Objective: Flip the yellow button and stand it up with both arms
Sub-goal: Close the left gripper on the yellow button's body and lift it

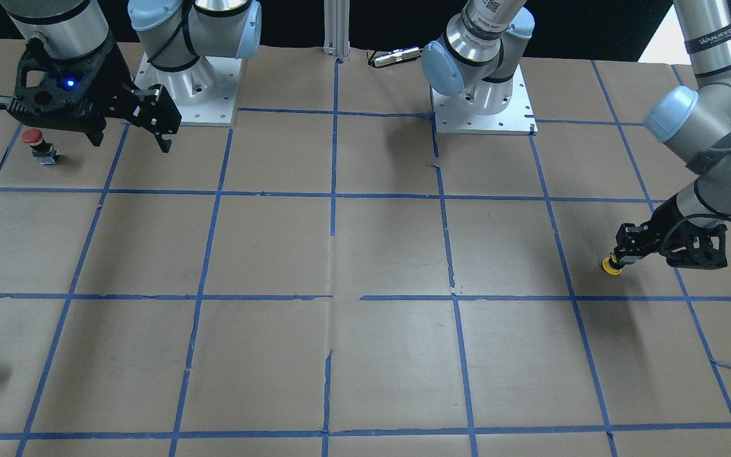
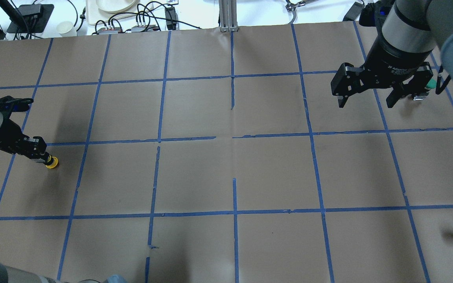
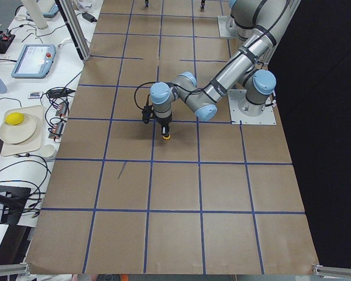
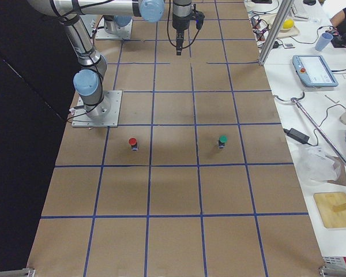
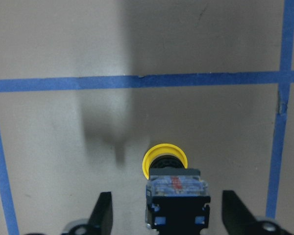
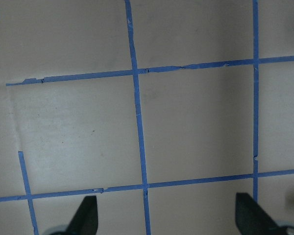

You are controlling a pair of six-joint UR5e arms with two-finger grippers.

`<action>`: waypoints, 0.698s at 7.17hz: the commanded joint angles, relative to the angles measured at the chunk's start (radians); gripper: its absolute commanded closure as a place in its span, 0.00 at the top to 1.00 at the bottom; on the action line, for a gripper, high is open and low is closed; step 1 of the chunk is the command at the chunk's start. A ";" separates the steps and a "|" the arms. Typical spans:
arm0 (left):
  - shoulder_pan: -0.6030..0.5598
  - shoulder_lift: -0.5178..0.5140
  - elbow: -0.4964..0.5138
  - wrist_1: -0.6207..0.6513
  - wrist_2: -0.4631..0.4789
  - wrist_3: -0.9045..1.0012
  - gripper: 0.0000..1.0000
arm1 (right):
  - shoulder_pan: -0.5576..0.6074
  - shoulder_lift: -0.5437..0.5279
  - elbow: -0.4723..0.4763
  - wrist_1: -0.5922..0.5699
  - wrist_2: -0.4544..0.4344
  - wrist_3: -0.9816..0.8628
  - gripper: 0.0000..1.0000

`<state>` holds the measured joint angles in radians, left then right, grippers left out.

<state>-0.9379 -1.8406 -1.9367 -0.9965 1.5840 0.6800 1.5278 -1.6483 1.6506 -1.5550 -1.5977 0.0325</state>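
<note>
Yellow button (image 5: 172, 196) stands upside down on the brown table (image 2: 226, 173), at 9 o'clock in the overhead view. Its round cap points down at the table. Left gripper (image 5: 167, 200) reaches low, fingers (image 5: 104, 213) closing on both sides of it, not touching. Right gripper (image 2: 365, 104) hangs high at 2 o'clock, spread wide.

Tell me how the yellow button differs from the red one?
The yellow button has a yellow cap, the red button a red one. The red button stands upright, cap up, with no gripper on it; the yellow button sits between the fingers of the closing left gripper, cap pointing away from it. Both have mushroom caps on blocky bodies.
</note>
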 commanded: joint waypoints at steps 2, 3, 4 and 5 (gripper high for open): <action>-0.056 0.084 0.010 -0.061 -0.001 -0.008 0.21 | -0.006 0.004 0.000 -0.045 -0.001 0.006 1.00; -0.129 0.133 0.011 -0.146 -0.008 -0.086 0.17 | -0.006 0.022 0.002 -0.045 0.011 0.001 1.00; -0.197 0.136 0.039 -0.157 -0.012 -0.143 0.16 | -0.006 0.033 0.000 -0.050 0.015 0.001 1.00; -0.273 0.144 0.054 -0.181 -0.016 -0.228 0.14 | -0.006 0.050 -0.002 -0.075 0.030 0.070 0.99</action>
<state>-1.1224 -1.7118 -1.9029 -1.1433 1.5732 0.5433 1.5221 -1.6171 1.6503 -1.6078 -1.5816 0.0510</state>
